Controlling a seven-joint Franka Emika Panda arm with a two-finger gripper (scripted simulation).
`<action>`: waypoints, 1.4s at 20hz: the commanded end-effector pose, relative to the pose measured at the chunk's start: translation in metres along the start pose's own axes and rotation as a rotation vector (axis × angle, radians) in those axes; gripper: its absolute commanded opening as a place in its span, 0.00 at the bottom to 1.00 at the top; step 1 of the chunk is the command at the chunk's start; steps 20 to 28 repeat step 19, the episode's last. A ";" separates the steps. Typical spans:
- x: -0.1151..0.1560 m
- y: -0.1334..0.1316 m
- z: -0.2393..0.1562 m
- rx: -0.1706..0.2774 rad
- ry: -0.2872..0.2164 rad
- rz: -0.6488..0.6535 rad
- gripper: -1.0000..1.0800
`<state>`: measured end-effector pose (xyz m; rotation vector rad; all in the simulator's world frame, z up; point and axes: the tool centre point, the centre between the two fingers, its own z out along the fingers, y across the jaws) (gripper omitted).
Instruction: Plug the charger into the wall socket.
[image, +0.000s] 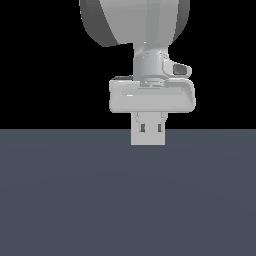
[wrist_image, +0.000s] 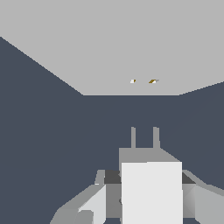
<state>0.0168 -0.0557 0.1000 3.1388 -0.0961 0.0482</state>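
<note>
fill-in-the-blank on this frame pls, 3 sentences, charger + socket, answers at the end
1. In the wrist view, ____ prongs stick out of the charger toward the wall socket.
2. The charger sits between the fingers of the ____.
3. The prongs and the socket's holes are ____ touching; dark floor shows between them.

Answers: two; gripper; not

I saw a whitish-grey charger (wrist_image: 151, 192) and a slate-blue floor (image: 128, 200). The light-grey wall socket (wrist_image: 109, 43) showed two orange-brown holes.
</note>
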 end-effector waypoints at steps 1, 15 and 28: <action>0.005 0.000 0.000 0.000 0.000 0.000 0.00; 0.043 0.000 0.001 0.000 0.000 0.000 0.00; 0.045 0.000 0.001 0.000 0.000 0.000 0.00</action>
